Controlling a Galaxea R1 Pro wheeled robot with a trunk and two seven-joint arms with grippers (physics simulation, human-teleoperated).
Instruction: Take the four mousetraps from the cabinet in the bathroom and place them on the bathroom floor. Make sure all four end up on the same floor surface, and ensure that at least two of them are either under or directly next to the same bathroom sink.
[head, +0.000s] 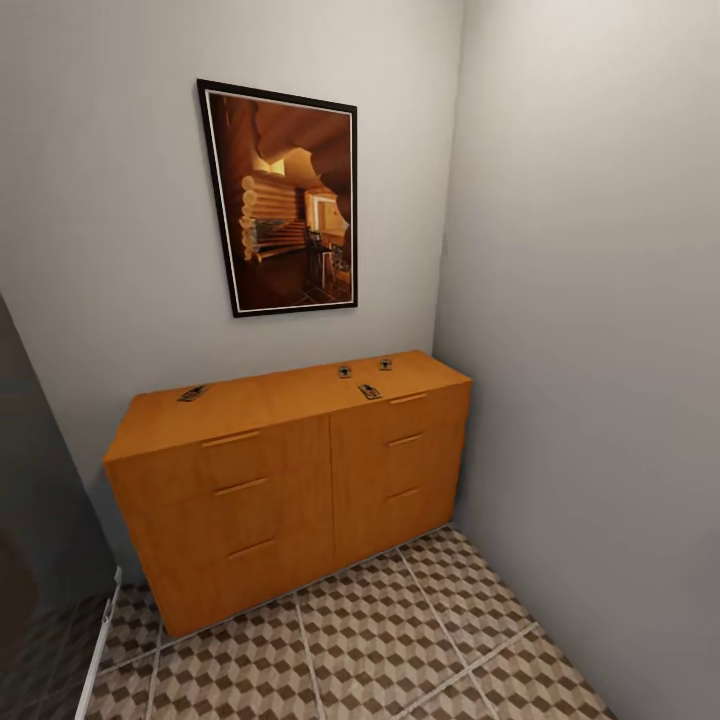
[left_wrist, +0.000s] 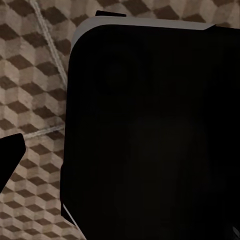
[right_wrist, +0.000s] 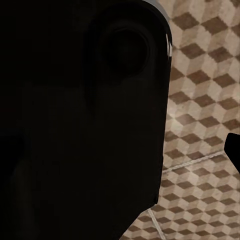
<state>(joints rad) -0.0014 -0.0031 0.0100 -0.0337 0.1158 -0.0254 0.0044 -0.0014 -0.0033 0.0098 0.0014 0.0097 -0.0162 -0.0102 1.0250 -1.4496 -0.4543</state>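
Four mousetraps (head: 345, 371) atop cabinet (head: 290, 490), well apart from tools

Soft, even light in the head view; both wrist views are dim, with big black shadowed shapes.

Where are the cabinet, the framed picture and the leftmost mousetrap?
cabinet (head: 270, 500): head view, left drawer front.
framed picture (head: 290, 200): head view, middle of the print.
leftmost mousetrap (head: 193, 393): head view, middle of its flat board.
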